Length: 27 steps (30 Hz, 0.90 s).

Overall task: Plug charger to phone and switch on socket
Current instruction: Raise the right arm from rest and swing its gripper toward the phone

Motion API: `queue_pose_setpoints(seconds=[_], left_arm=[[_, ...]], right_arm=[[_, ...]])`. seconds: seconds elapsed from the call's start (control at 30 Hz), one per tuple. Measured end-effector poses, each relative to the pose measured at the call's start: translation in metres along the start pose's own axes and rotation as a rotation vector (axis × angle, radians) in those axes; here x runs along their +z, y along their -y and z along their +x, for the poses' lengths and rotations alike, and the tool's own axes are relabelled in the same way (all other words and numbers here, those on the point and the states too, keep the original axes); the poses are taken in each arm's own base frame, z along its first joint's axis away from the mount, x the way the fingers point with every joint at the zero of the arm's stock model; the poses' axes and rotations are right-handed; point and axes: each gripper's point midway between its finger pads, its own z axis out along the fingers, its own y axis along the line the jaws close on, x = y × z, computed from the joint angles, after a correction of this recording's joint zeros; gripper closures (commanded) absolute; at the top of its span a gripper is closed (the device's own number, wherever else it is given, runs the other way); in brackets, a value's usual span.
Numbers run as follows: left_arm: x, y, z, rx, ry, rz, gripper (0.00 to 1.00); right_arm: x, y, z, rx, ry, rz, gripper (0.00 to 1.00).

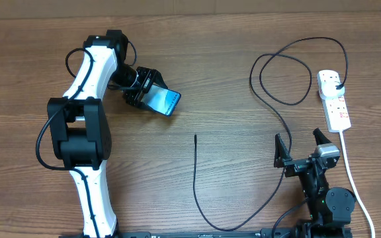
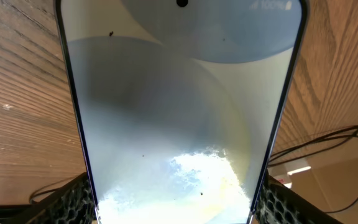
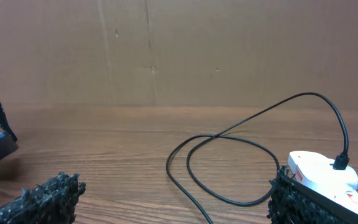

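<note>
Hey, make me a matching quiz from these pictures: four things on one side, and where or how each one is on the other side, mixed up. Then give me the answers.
Column one
1. phone
2. charger tip
3. charger plug
4. right end effector

Column two
A. lying loose on the table
B. open, holding nothing
C. gripped by the left end effector
D. seated in the socket

Pairs: 1-C, 2-A, 3-D, 4-B
</note>
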Motion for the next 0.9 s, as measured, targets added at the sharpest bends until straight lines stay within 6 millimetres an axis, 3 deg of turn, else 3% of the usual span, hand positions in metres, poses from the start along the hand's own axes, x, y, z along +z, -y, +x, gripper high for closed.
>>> queue_pose_setpoints(seconds=[0.9], left_arm=[[0.0000, 0.0002, 0.0003, 0.025, -0.002, 0.001, 0.96]], right_arm=[[-0.0001, 0.0027, -0.0072, -0.006, 0.029, 0.016, 0.00]])
